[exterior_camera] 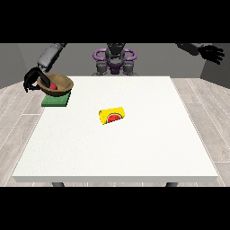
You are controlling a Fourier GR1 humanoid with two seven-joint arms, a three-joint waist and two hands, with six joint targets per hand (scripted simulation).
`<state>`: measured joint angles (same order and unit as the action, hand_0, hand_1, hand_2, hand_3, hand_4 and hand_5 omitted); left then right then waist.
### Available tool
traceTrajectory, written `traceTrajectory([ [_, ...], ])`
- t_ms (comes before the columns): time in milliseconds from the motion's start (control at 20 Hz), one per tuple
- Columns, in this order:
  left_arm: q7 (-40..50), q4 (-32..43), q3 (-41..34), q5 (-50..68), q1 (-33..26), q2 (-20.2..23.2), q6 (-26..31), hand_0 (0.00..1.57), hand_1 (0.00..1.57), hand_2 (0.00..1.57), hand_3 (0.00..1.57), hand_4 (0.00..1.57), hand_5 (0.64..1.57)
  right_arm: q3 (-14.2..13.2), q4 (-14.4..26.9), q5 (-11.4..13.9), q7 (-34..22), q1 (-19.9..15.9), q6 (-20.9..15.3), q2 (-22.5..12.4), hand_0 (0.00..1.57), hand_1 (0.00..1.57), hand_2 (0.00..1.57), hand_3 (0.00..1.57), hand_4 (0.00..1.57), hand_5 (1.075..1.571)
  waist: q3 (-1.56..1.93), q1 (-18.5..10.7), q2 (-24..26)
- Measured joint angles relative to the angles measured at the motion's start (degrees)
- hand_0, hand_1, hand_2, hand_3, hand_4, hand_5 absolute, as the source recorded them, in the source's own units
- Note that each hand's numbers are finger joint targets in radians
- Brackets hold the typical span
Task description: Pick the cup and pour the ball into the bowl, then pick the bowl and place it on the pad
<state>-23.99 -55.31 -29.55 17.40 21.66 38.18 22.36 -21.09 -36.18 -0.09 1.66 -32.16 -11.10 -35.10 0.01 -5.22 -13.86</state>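
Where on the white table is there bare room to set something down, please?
The near half of the white table and its right side, beyond the toppled yellow cup, are bare. The far-left corner is crowded: brown bowl holding the red ball, just above the green pad, with a black hand at its rim.

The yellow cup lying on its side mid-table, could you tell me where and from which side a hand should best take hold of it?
Grip the yellow cup around its rounded body, coming down from above. It lies on its side on the table, long axis roughly across the view, so fingers could close across the barrel from its near and far sides.
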Motion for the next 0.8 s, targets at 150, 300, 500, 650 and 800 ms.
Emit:
traceTrajectory([
  [150, 1.1, -1.0, -0.6, 1.2, 0.7, 1.2, 0.7, 0.00, 0.00, 0.00, 0.00, 1.17, 1.549, -1.4, 3.0, -0.8, 0.8, -0.9, 0.8, -1.4, 0.42, 0.42, 0.56, 0.92, 0.00, 1.518, 0.01, -0.8, -1.5],
  [300, 0.1, -0.2, -0.3, 0.7, 0.2, 1.0, 0.7, 0.00, 0.00, 0.00, 0.00, 1.18, 1.549, -1.1, 3.9, -0.8, -0.2, -1.7, 1.8, -1.4, 0.00, 0.00, 0.36, 0.44, 0.00, 1.412, 0.01, -0.9, -1.2],
  [500, 2.2, -2.5, 1.7, 0.0, 0.0, -0.7, -0.5, 0.00, 0.00, 0.00, 0.00, 1.01, 1.569, -0.7, 5.2, -0.8, -1.2, -2.8, 3.0, -1.7, 0.00, 0.00, 0.00, 0.00, 0.00, 1.361, 0.03, -0.9, 1.1],
  [650, 7.5, -8.4, 6.1, -0.7, 0.4, -5.3, -3.1, 0.00, 0.00, 0.00, 0.00, 0.90, 1.559, -0.1, 7.1, 0.0, -2.7, -3.4, 3.6, -2.5, 0.00, 0.00, 0.00, 0.00, 0.00, 1.356, 0.11, -1.6, 5.1],
  [800, 11.7, -9.8, 9.0, -1.9, 0.3, -8.5, -5.8, 0.00, 0.00, 0.00, 0.00, 0.90, 1.559, 1.6, 6.1, 0.5, -5.8, -5.1, 6.0, -2.5, 0.00, 0.00, 0.00, 0.00, 0.48, 1.434, 0.06, -0.6, 10.8],
])
